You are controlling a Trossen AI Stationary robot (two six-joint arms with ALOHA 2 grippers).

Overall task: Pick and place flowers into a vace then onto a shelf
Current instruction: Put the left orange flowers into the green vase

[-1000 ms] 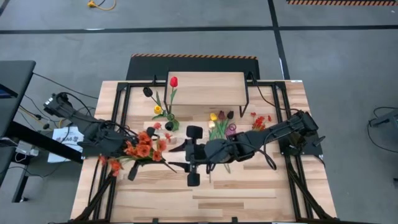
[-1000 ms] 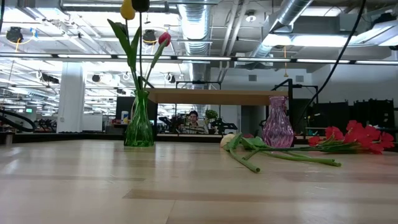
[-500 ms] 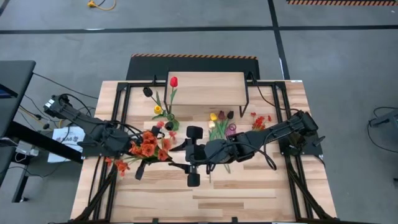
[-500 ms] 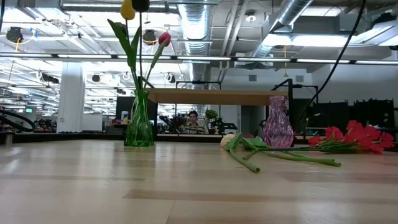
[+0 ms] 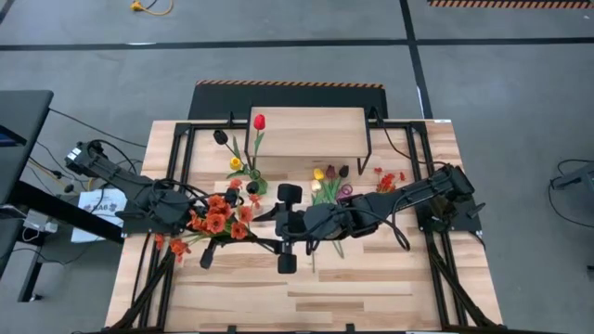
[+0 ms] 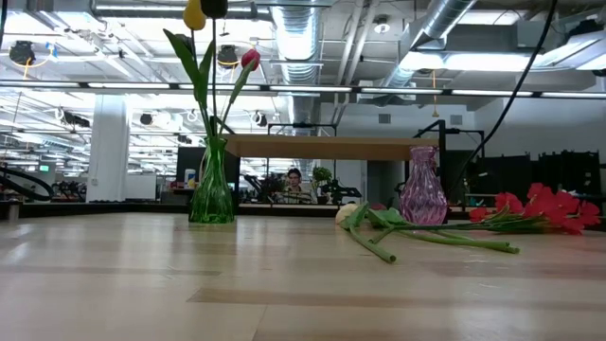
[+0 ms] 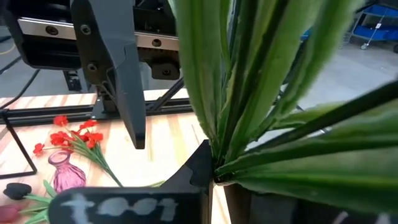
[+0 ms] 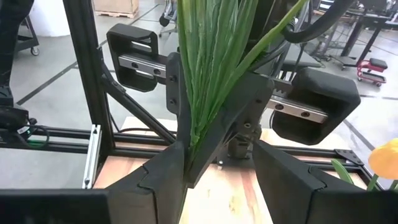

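My left gripper [image 5: 199,228] is shut on a spray of red-orange blossoms [image 5: 219,217] with long green leaves [image 7: 249,93], held above the table's left-middle. My right gripper [image 5: 286,229] is open just to its right. In the right wrist view its fingers [image 8: 155,180] stand beside the lower end of the leaf bundle [image 8: 205,87]; whether they touch it I cannot tell. A green vase [image 5: 252,184] [image 6: 211,194] holds yellow, black and red tulips. The purple vase [image 5: 344,193] [image 6: 421,197] stands in front of the shelf [image 5: 307,132] [image 6: 327,145]. My left gripper pinches the spray at the base of its leaf bundle [image 7: 217,168], where the green blades come together. The leaves rise up and away from the fingers. The spray is lifted clear of the table and does not show in the low view.
Loose tulips [image 5: 325,178] and a second red spray [image 5: 390,178] [image 6: 535,206] lie on the table around the purple vase, with a cream tulip [image 6: 348,214] lying nearest. Black frame rails run along both table sides. The near half of the tabletop [image 5: 306,297] is bare wood.
My left gripper has carried the spray a little toward the table's right, closer to my right gripper. My right gripper has edged slightly left toward it. The vases and the flowers lying on the table have stayed put.
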